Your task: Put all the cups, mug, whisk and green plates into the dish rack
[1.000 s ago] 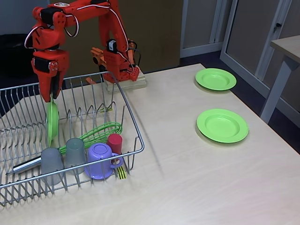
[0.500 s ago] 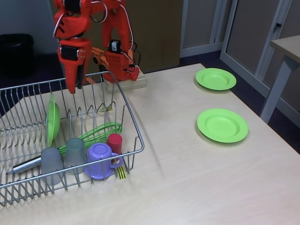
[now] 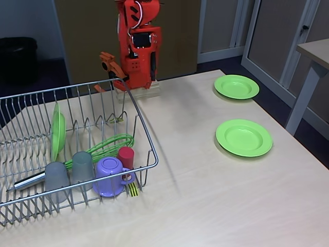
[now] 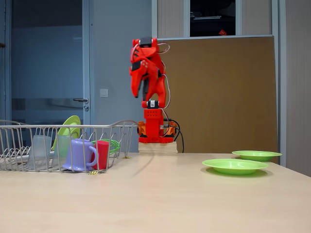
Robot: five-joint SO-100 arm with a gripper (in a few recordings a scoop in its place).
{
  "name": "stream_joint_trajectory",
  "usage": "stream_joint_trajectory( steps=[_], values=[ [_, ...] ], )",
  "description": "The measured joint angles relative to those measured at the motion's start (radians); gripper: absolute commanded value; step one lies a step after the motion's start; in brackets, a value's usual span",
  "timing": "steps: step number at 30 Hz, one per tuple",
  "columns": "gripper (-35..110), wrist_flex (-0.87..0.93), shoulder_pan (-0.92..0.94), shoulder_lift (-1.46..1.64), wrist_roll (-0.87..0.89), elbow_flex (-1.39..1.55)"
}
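Note:
The wire dish rack (image 3: 140, 119) stands at the left of the table. In it are two grey cups (image 3: 56, 180) (image 3: 82, 167), the red cup (image 3: 125, 157), the purple mug (image 3: 109, 176), the green whisk (image 3: 105, 146) and one green plate (image 3: 57, 131) standing on edge. Two more green plates lie flat on the table at the right, one nearer (image 3: 243, 137) and one farther back (image 3: 236, 86). My gripper (image 4: 140, 93) hangs pointing down above the arm's base, well away from the rack. Its fingers stand slightly open with nothing between them.
The arm's base sits on a wooden block (image 3: 139, 92) at the table's back edge, just behind the rack's far corner. A second table's leg (image 3: 307, 87) stands off to the right. A black bin (image 3: 18, 56) is on the floor at the back left.
The arm lifted off the upright plate in the rack and swung right, folding back over its base. The plate stays standing between the prongs.

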Motion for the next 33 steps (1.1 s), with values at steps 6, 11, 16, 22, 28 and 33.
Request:
stream_joint_trajectory(
  steps=[6, 11, 16, 22, 28, 33],
  values=[
    [10, -0.123, -0.222, 0.015, 0.152, 0.133],
    [8, -0.272, -0.400, -0.049, 0.161, 0.238],
    [9, -0.469, -0.561, -0.201, 0.143, 0.262],
    [17, -0.634, -0.681, -0.442, 0.112, 0.209],
    [29, -0.713, -0.738, -0.643, 0.106, 0.080],
    [30, -0.755, -0.772, -0.781, 0.094, -0.023]
  ],
)
